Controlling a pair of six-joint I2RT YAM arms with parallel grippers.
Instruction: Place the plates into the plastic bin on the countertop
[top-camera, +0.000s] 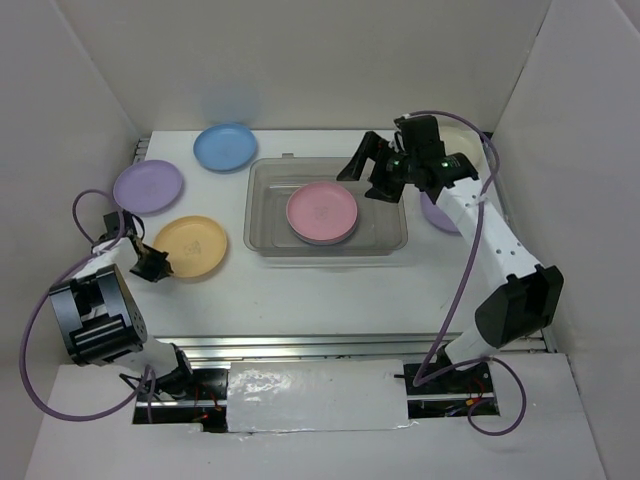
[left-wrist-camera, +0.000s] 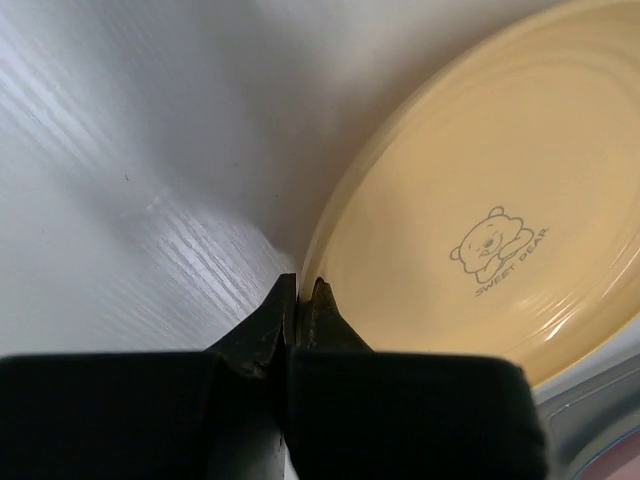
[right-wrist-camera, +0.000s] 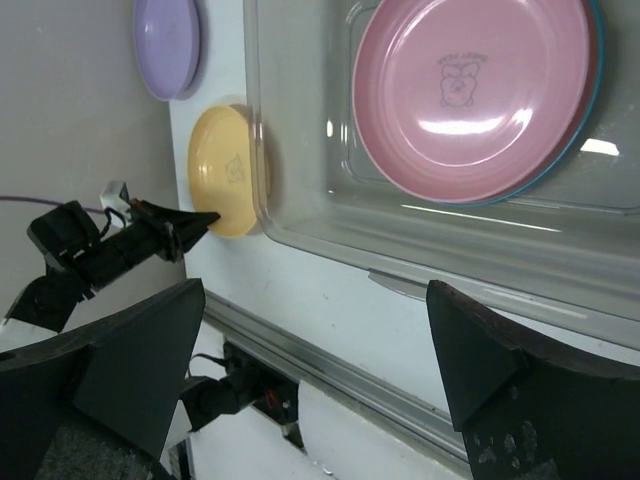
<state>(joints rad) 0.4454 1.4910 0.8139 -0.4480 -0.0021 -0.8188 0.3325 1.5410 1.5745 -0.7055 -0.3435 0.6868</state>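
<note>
inside clear rounded bin, glossy round pink plate

Glossy pink plate, clear plastic bin

One overhead, two wrist views.
Overhead looks down on the whole desk; left wrist sits close at the yellow plate, which right wrist also sees, farther off.
</note>
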